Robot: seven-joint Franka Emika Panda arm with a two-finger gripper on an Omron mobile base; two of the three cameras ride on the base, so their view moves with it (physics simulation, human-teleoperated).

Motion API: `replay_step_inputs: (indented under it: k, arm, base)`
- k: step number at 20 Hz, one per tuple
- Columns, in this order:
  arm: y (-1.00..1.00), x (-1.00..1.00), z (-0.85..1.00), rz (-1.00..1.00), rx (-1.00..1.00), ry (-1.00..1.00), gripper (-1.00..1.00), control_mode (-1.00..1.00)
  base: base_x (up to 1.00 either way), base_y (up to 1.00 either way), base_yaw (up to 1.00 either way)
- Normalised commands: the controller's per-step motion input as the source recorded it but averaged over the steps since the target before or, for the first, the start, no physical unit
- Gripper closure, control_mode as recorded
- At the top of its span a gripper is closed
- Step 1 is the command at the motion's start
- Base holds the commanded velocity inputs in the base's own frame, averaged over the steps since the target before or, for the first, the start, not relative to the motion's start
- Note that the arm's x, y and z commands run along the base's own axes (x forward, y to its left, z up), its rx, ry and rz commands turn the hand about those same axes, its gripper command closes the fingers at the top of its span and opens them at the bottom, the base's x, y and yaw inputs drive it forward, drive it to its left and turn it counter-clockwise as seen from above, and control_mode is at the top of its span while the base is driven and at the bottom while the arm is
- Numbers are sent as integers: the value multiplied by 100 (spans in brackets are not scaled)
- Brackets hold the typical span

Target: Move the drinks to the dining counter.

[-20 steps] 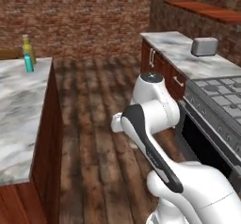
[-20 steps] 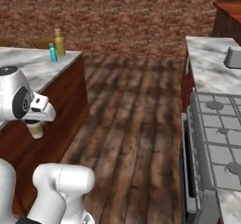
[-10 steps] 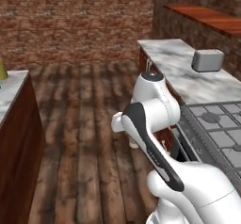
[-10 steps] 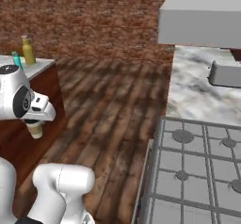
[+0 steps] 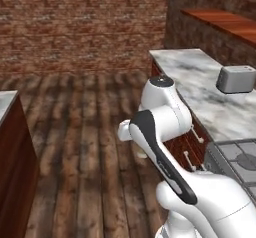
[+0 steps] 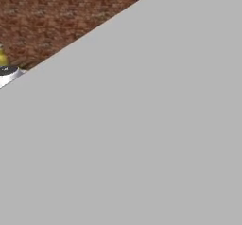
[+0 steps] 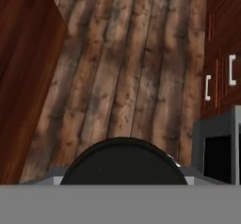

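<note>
While the view has swung off the two bottles, the gripper (image 7: 121, 178) clamps the black-lidded cup (image 7: 123, 162).

arm (image 5: 165, 117): glossy white rounded shells showing at lower right of the frame
joints: dark band curving along the link
cap: grey-black disc topping the upper joint

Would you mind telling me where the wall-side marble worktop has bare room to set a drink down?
The marble worktop lies bare from its near-left corner up to the silver toaster. Towards the stove the strip widens. The gripper's black-lidded cup hangs over the wood floor.
</note>
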Motion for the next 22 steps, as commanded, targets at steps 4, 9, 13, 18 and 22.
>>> replay_step_inputs:
  k: [4, 9, 13, 18, 22]
  arm:
    - [0, 0, 0, 0, 0, 0, 100, 100]
    - [0, 0, 0, 0, 0, 0, 100, 100]
    - [0, 0, 0, 0, 0, 0, 100, 100]
    - [0, 0, 0, 0, 0, 0, 100, 100]
    - [0, 0, 0, 0, 0, 0, 100, 100]
  base:
    - [100, 16, 0]
    - [100, 58, -6]
    - [100, 68, 20]
    - [82, 0, 86]
    - [58, 0, 95]
